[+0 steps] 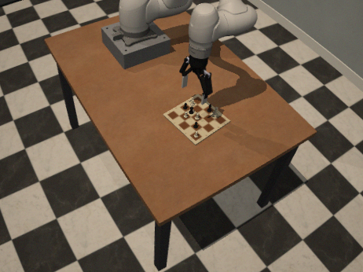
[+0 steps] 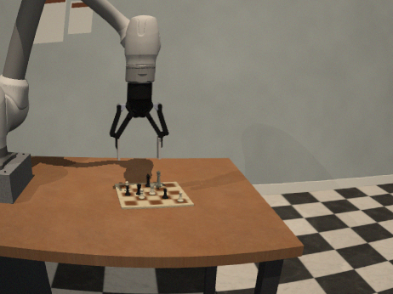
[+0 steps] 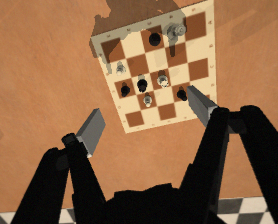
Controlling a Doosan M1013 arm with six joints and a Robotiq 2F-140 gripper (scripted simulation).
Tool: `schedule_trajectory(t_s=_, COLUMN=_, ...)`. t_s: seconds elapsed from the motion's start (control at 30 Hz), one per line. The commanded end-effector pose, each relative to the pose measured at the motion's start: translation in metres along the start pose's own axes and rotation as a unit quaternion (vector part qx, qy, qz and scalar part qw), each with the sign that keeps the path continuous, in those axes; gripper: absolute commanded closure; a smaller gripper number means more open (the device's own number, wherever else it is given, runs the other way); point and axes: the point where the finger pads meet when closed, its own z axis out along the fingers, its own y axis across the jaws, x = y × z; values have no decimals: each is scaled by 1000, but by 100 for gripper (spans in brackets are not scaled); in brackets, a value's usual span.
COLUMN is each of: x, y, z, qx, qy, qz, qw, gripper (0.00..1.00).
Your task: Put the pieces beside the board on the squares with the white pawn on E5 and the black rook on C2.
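Observation:
The small chessboard [image 1: 195, 120] lies on the brown table; it also shows in the exterior view [image 2: 154, 195] and in the wrist view [image 3: 160, 65]. Several small black and white pieces stand upright on it, among them a tall white piece [image 3: 175, 30] one square in from a far corner and a black piece [image 3: 142, 84] near the middle. They are too small for me to tell the white pawn or the black rook apart. My gripper [image 1: 194, 92] hangs well above the board's edge nearest the robot base, open and empty; it also shows in the exterior view [image 2: 138, 157] and in the wrist view [image 3: 146, 101].
The robot's grey base block [image 1: 135, 44] stands at the back of the table. A pale shape [image 2: 121, 185] sits at the board's left edge in the exterior view; I cannot tell what it is. The table edges are far from the board.

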Motion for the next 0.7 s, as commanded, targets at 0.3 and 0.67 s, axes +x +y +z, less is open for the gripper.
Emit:
schedule_trajectory(t_s=0.3, x=0, y=0, z=0, qx=0, qy=0, qz=0, qw=1000, gripper=0)
schedule_trajectory(t_s=0.67, x=0, y=0, z=-15, qx=0, qy=0, qz=0, qw=1000, gripper=0)
